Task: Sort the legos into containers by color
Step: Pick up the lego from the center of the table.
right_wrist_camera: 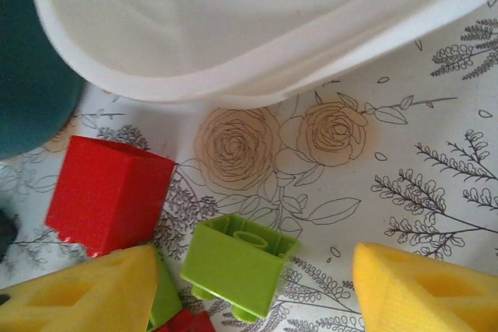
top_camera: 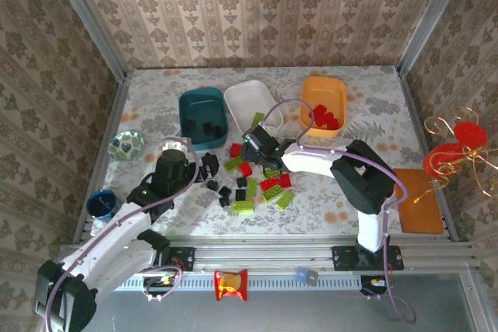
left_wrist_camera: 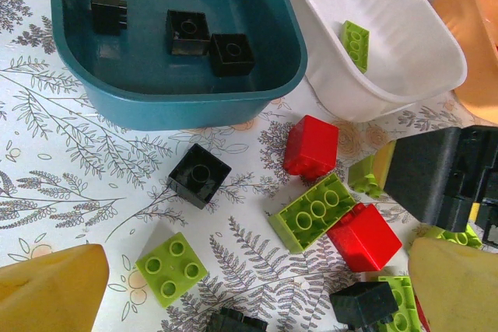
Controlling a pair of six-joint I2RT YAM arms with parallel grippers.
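Left pincer (left_wrist_camera: 253, 270): fully wide, holds nothing, touches nothing I can see. Its yellow fingers (left_wrist_camera: 50, 289) hang over loose legos on the desk (left_wrist_camera: 62, 169). A black lego (left_wrist_camera: 199, 175) is at 11 o'clock of the gap, and a 4-stud lime lego (left_wrist_camera: 171, 268) is near the 9 o'clock finger.

Right pincer (right_wrist_camera: 249, 270): roughly half open, straddling an upturned lime lego (right_wrist_camera: 237, 266). Not clamped, with a clear gap to the 3 o'clock finger (right_wrist_camera: 420, 289). I can't tell whether the 9 o'clock finger touches anything. A red lego (right_wrist_camera: 109, 192) is at 10 o'clock of the upturned one, and the white tub (right_wrist_camera: 233, 75) rim is at 12 o'clock.

Tubs sit in a row. From the loose pile (top_camera: 249, 184), the teal tub (left_wrist_camera: 179, 110) is at 11 o'clock, white at 12, and the orange tub (top_camera: 342, 91) at 1. Teal holds 3 black legos, white holds 1 lime, orange holds reds.
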